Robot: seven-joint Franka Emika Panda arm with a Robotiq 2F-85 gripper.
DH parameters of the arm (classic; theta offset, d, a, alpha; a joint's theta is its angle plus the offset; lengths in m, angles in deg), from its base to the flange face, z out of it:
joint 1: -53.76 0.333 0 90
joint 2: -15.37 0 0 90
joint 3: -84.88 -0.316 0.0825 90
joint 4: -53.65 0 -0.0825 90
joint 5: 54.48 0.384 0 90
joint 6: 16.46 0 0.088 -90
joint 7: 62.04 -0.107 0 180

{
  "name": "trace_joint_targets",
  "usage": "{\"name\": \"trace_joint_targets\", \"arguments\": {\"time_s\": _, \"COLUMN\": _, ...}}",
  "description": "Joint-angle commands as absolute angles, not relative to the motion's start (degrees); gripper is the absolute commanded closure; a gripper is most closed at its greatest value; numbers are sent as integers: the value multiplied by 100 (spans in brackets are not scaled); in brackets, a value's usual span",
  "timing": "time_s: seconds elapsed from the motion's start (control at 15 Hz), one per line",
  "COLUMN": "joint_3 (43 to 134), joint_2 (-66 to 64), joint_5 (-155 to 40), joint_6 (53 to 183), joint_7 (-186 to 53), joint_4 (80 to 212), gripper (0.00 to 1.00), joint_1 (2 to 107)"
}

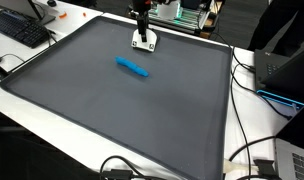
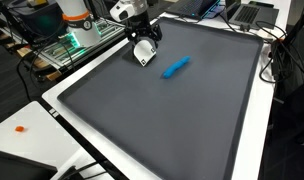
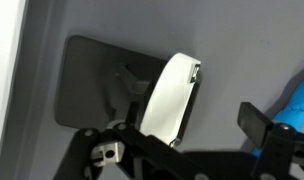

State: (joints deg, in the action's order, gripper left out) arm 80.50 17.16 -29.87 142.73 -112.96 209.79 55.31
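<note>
The arm (image 2: 130, 10) has smooth white shells, with a black section at the wrist. Below the wrist sits the gripper (image 2: 144, 54), a compact black body with two short black fingers; the white piece below them in both exterior views is a separate object.

In the wrist view, the separate object (image 3: 172, 100) is a broad cream-white strip, gently rounded, with a small metal fitting at its far tip. To its right, one finger (image 3: 254, 118) shows as a blocky black end. Thin, angular black linkage bars (image 3: 162, 150) run along the near edge. At their left end is a small pale bracket (image 3: 110, 152) with round holes.
</note>
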Motion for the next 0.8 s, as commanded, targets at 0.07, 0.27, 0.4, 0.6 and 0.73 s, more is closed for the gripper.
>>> {"name": "trace_joint_targets", "arguments": {"time_s": 0.07, "joint_3": 8073, "joint_2": 1515, "joint_5": -3136, "joint_6": 14698, "joint_7": -11717, "joint_4": 21040, "gripper": 0, "joint_1": 5587}}
{"name": "trace_joint_targets", "arguments": {"time_s": 0.27, "joint_3": 8075, "joint_2": 1430, "joint_5": -3150, "joint_6": 14845, "joint_7": -11934, "joint_4": 21034, "gripper": 0, "joint_1": 5620}}
{"name": "trace_joint_targets", "arguments": {"time_s": 0.4, "joint_3": 8080, "joint_2": 1393, "joint_5": -3164, "joint_6": 14897, "joint_7": -12059, "joint_4": 21033, "gripper": 11, "joint_1": 5646}}
{"name": "trace_joint_targets", "arguments": {"time_s": 0.6, "joint_3": 8090, "joint_2": 1360, "joint_5": -3214, "joint_6": 14957, "joint_7": -12215, "joint_4": 21035, "gripper": 40, "joint_1": 5674}}
{"name": "trace_joint_targets", "arguments": {"time_s": 0.73, "joint_3": 8097, "joint_2": 1353, "joint_5": -3279, "joint_6": 14988, "joint_7": -12323, "joint_4": 21040, "gripper": 57, "joint_1": 5682}}
